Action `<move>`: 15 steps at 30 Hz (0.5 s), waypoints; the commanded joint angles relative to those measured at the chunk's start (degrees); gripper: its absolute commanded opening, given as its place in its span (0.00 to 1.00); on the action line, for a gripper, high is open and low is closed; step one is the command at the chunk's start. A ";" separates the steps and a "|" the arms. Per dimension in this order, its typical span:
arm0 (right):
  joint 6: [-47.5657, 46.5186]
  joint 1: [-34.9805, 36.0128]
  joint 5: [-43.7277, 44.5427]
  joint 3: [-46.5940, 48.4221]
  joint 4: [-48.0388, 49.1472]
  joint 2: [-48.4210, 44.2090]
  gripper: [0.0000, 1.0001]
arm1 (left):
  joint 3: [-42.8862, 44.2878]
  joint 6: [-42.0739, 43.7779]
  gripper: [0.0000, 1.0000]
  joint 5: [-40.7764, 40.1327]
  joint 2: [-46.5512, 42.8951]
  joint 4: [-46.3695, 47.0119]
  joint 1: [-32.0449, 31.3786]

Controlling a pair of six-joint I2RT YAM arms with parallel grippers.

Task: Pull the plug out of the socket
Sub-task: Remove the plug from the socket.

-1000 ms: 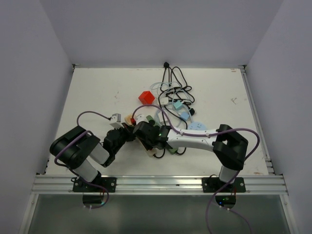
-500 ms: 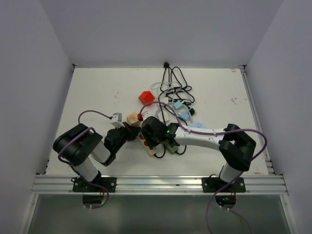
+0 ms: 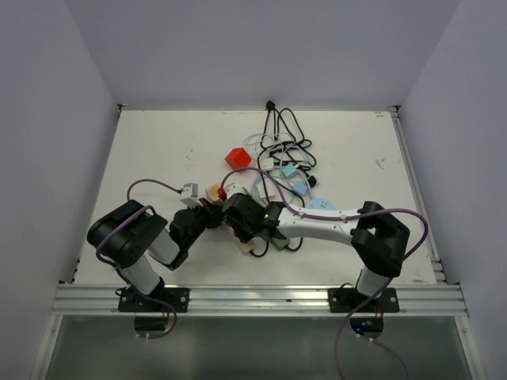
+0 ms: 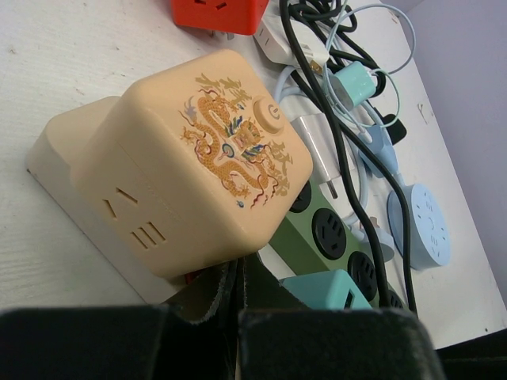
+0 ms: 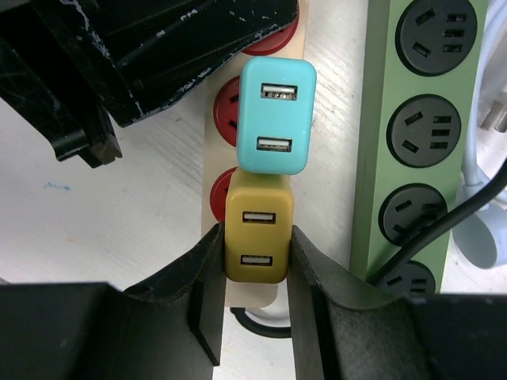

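Observation:
In the right wrist view a yellow two-port USB plug sits in a cream power strip with red sockets, just below a teal USB plug. My right gripper is shut on the yellow plug, one finger on each side. In the top view this gripper is low over the strip at table centre. My left gripper is shut, its tips against the strip beside a cream cube socket with a dragon print. It shows in the top view just left of the right gripper.
A green power strip lies right beside the cream one. A red cube socket, a tangle of black and white cables and a light blue round adapter lie behind. White walls enclose the table.
My right gripper has stayed over the strip and still clasps the yellow plug. The left arm has barely moved.

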 commanded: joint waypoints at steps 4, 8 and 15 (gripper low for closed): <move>2.53 -4.10 -18.91 -8.08 6.14 -8.83 0.26 | -1.38 3.15 0.00 -2.56 5.44 -19.46 0.83; 2.53 -4.45 -19.71 -8.00 5.97 -8.75 0.26 | -1.38 3.15 0.00 -2.12 6.15 -19.20 1.27; 0.33 -0.07 -6.68 0.59 -3.40 -4.37 0.27 | -1.21 3.33 0.00 -1.77 7.11 -18.94 1.54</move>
